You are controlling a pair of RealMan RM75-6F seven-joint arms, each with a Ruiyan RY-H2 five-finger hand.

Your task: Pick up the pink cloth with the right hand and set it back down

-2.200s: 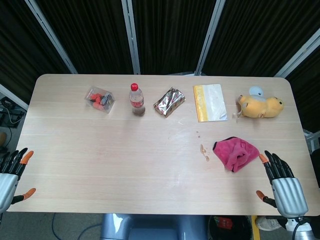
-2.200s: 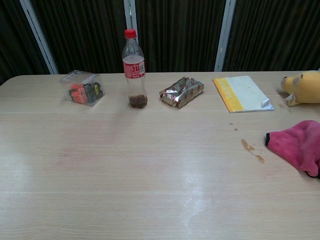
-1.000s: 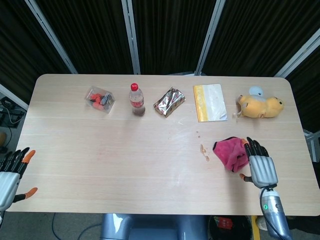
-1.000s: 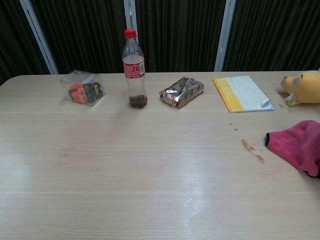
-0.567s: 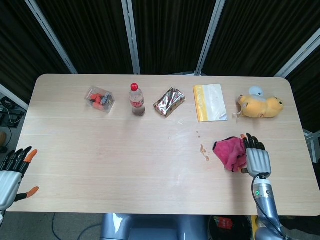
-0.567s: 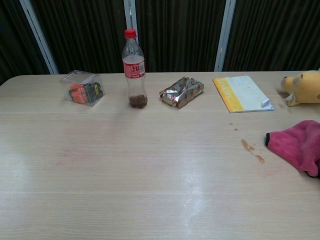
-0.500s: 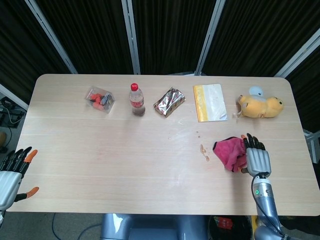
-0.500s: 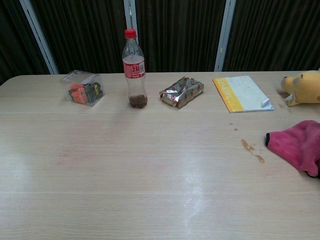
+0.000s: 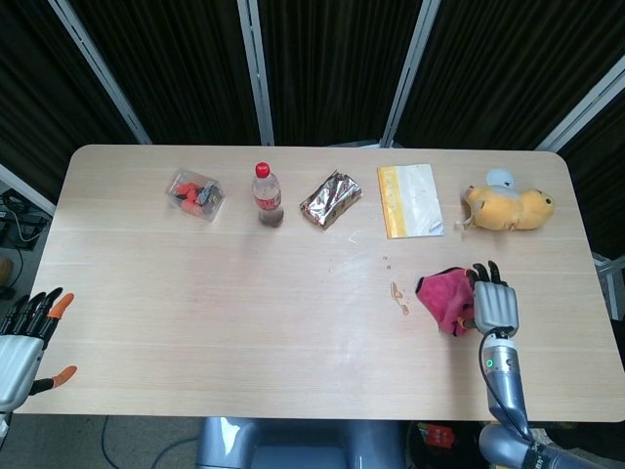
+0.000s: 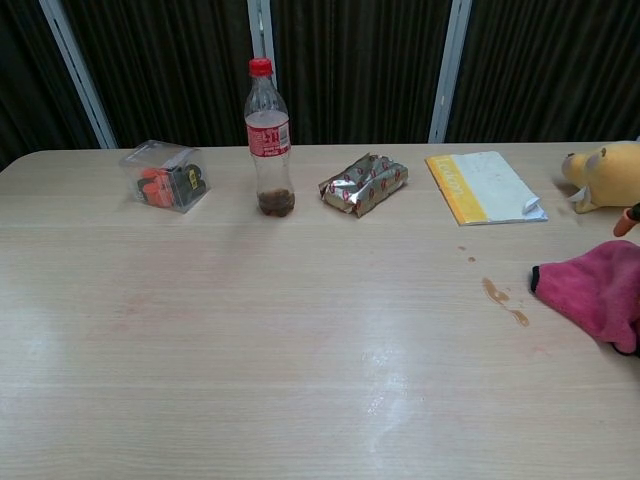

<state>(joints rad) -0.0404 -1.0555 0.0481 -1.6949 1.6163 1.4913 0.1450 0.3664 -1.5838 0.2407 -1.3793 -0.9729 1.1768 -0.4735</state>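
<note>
The pink cloth (image 9: 442, 297) lies crumpled on the right side of the table; in the chest view, the cloth (image 10: 596, 288) sits bunched at the right edge. My right hand (image 9: 493, 303) hovers over the cloth's right part, back facing up, fingers stretched toward the far side and holding nothing. One orange fingertip (image 10: 630, 219) of it shows at the right edge of the chest view, above the cloth. My left hand (image 9: 21, 349) stays off the table's front left corner, fingers spread and empty.
A brown spill (image 9: 398, 295) marks the table just left of the cloth. Along the far side stand a plastic box (image 9: 195, 194), a cola bottle (image 9: 266, 193), a foil packet (image 9: 330, 198), a yellow booklet (image 9: 410, 200) and a yellow plush toy (image 9: 509, 207).
My right hand has travelled from the table's front right edge forward and left until it is over the pink cloth; its fingertip now shows in the chest view. The cloth has not moved.
</note>
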